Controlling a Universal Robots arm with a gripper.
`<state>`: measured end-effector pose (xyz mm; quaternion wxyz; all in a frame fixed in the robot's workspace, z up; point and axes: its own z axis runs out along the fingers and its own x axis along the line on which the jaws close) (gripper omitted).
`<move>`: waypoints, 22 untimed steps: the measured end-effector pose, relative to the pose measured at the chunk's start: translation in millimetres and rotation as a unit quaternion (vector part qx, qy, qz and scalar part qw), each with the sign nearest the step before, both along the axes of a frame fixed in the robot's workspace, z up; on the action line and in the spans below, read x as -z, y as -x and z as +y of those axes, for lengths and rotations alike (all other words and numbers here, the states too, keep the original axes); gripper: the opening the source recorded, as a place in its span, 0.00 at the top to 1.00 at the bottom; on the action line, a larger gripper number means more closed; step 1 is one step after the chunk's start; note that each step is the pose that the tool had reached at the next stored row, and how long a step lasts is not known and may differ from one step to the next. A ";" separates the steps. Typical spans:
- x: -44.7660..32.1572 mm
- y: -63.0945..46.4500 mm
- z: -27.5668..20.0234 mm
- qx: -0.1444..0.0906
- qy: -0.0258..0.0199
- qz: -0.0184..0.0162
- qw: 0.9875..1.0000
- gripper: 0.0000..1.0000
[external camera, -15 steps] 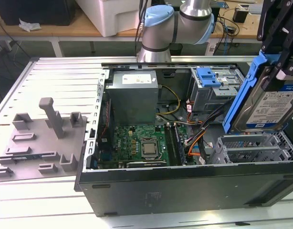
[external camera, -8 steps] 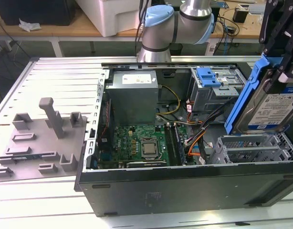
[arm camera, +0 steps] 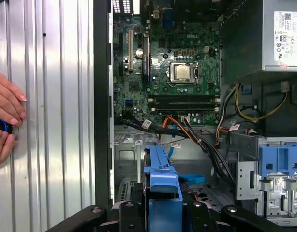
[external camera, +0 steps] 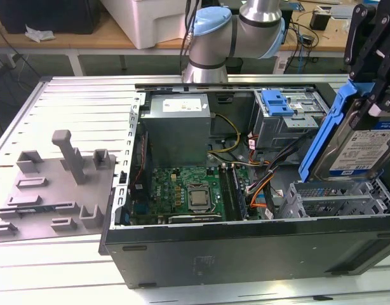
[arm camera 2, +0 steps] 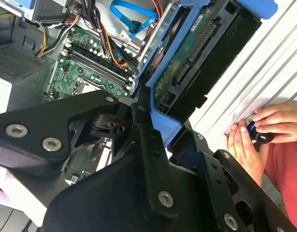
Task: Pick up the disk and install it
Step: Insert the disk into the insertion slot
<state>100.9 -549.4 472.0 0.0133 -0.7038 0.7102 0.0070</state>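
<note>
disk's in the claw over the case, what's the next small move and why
Probably lower it a little toward the grey bay. The claw is shut on the disk, which hangs tilted above that bay, not yet seated; cables lie beside the bay, so a short, slow descent seems safest.

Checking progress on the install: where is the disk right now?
At the exterior view's right, the disk hangs tilted in the gripper, above the grey drive bay.
</note>
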 end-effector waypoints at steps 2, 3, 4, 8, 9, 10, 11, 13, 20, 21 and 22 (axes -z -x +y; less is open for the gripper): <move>1.6 0.0 0.1 0.000 0.000 0.000 1.000 0.63; 2.6 0.0 0.1 0.000 0.000 0.000 1.000 0.63; 3.4 0.0 0.1 0.000 0.000 0.000 1.000 0.63; 7.2 -0.3 0.1 0.000 0.000 0.000 1.000 0.63; 7.7 -0.4 0.1 0.000 0.000 0.000 1.000 0.63; 8.2 -0.5 0.1 0.000 0.000 0.000 1.000 0.63; 8.6 -0.6 0.1 0.000 0.000 0.000 1.000 0.63; 9.6 -0.8 0.1 0.000 0.000 0.000 1.000 0.63; 14.0 -1.3 0.1 0.000 0.000 0.000 1.000 0.63; 15.0 -1.4 0.1 0.000 0.000 0.000 1.000 0.63; 15.8 -1.5 0.1 0.000 0.000 0.000 1.000 0.63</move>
